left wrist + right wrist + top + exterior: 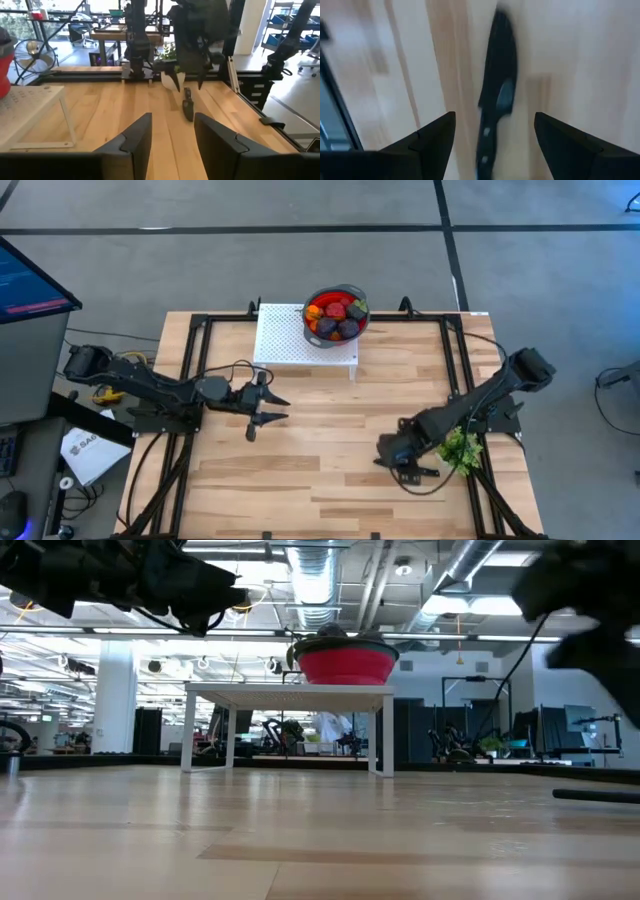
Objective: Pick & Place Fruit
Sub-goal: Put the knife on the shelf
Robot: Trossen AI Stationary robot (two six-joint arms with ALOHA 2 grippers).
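Red bowl (335, 313): fruit (338, 310) inside | both tools spread, empty, well apart

**Both arms out, nothing held**

My left arm reaches in from the left edge, its left gripper (268, 406) hovering off the surface at mid-table, fingers (135, 140) parted and empty. My right arm bends in from the right, its right gripper (405, 465) low at the near right, jaws spread wide, gripping nothing.

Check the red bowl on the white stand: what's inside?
The red bowl on the white stand holds piled fruit: red, dark purple and orange pieces on top. Anything lower down is covered, so no full count.
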